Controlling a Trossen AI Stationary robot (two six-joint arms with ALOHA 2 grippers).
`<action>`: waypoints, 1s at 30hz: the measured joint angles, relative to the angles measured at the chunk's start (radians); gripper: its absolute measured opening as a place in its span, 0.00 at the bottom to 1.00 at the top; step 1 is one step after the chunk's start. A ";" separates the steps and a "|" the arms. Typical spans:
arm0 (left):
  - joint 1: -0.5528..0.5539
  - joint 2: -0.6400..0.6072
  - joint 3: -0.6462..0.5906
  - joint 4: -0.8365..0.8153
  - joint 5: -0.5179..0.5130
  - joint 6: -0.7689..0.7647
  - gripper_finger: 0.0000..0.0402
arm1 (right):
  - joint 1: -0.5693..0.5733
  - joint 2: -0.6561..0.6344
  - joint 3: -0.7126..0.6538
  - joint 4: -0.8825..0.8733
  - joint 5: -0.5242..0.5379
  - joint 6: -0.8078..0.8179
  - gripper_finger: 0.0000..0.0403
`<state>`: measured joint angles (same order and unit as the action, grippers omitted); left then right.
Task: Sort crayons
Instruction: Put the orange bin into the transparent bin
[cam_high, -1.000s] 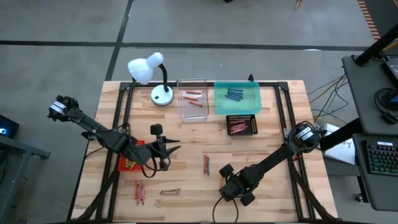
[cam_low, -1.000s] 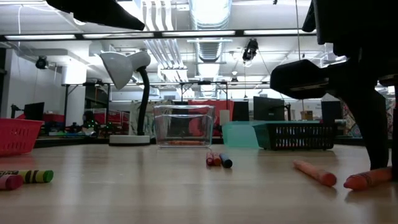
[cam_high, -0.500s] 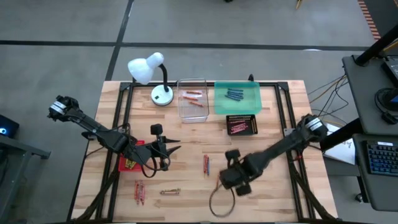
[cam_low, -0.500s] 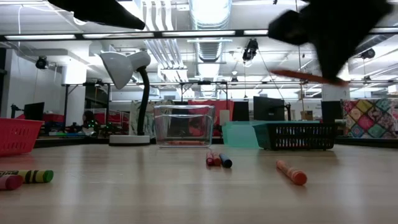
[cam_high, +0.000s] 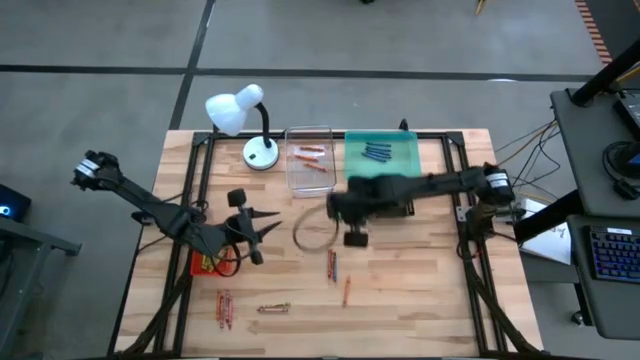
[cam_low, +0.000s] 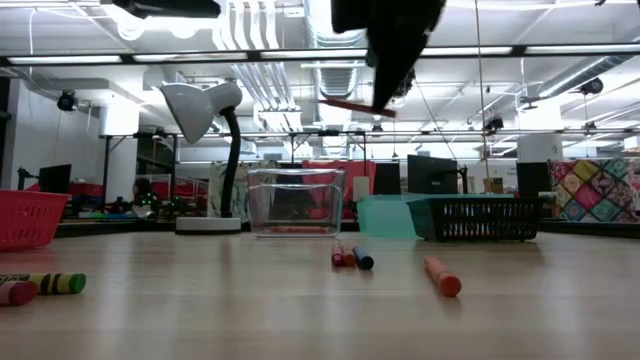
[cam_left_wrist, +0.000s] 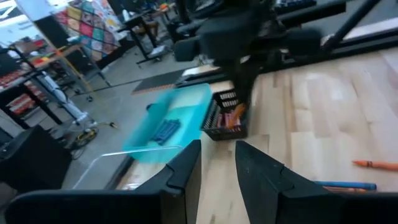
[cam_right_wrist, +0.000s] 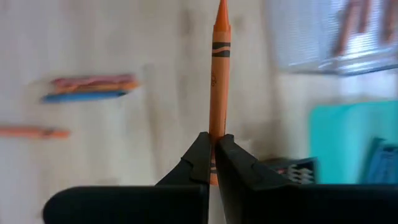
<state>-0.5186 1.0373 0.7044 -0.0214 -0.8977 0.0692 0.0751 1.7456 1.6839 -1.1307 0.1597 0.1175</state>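
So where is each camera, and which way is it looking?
High view: above the table, looking straight down; shows both arms, the right gripper over the table middle.
Low view: at table-top height, looking level across at the lamp and clear tray; the right arm comes in from above.
Left wrist view: on the left arm, looking past its own fingers toward the teal tray.
Right wrist view: on the right arm, looking down at the table; its fingers pinch an orange crayon.
Shared: that held crayon also shows in the low view.

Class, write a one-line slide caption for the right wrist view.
Right gripper shut on an orange crayon, carried above the wooden table.
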 joint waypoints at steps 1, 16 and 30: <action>0.000 -0.014 0.000 -0.008 -0.005 0.000 0.20 | -0.028 0.007 0.016 0.004 0.000 -0.027 0.02; 0.002 -0.169 0.000 -0.060 -0.107 0.134 0.20 | -0.357 0.297 0.437 0.015 -0.003 -0.433 0.02; 0.014 -0.243 0.000 -0.081 -0.160 0.315 0.20 | -0.540 0.563 0.633 0.140 -0.011 -0.686 0.02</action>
<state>-0.5045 0.7943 0.7044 -0.1020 -1.0580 0.3843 -0.4644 2.3086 2.3165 -0.9909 0.1488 -0.5690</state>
